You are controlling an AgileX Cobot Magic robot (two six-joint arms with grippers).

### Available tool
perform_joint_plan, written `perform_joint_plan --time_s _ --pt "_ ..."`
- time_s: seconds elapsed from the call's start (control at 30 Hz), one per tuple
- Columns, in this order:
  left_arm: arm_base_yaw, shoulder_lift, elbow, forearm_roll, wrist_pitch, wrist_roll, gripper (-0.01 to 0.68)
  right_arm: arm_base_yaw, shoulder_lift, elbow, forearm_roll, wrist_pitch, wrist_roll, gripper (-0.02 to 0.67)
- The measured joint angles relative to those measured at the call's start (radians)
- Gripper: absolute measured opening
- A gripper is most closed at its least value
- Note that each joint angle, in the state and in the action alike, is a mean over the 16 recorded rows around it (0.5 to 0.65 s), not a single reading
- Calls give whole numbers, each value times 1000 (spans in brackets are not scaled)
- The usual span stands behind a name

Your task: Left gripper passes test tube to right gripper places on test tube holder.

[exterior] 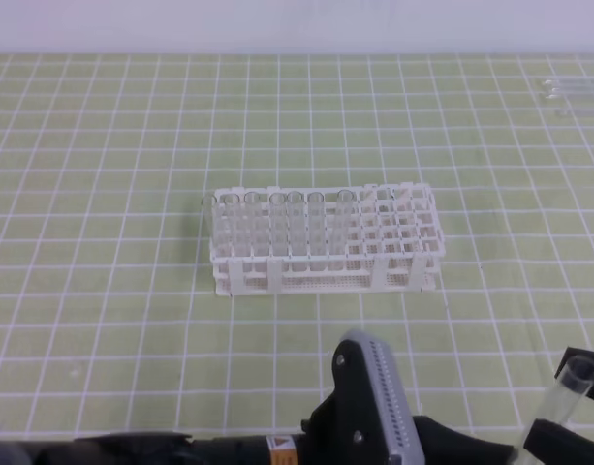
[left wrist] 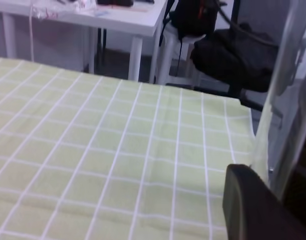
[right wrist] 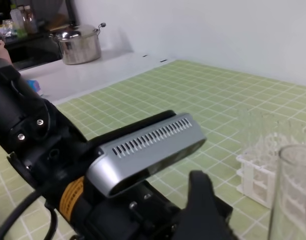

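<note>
Closest to the overhead camera, along the bottom edge, the left arm reaches across from the left, and its grey slotted block (exterior: pixel 379 397) tilts up over the green checked bench (exterior: pixel 132 291). Past that block the left end effector (exterior: pixel 547 441) sits in the bottom right corner, and its black jaws appear clamped on the lower part of the test tube (exterior: pixel 572 392). The tube is lifted off the bench and leans with its open mouth up and to the right.

A black finger of the right end effector (exterior: pixel 587 364) shows just beside the tube's mouth. The pictures do not settle whether that end effector has closed on the glass or only brackets it. In the right wrist view the tube (right wrist: pixel 292 195) rises very close at the lower right, with one dark finger (right wrist: pixel 202 200) to its left and a sliver of black at the right edge. Well to the left of it lies the left arm's slotted block (right wrist: pixel 148 150).

In the left wrist view the tube (left wrist: pixel 280 100) runs up the right side, and its lower end disappears behind a black jaw.

The white rack (exterior: pixel 413 276) stands on the middle of the bench, well apart from both end effectors. Clear tubes (exterior: pixel 297 228) fill its left half, and the holes of its right half show open.
</note>
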Motion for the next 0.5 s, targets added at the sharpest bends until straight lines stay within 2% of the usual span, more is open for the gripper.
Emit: perform_joint_plan --time_s 0.5 --pt "-1 6 -20 7 -9 -23 5 0 0 0 0 -49 0 40"
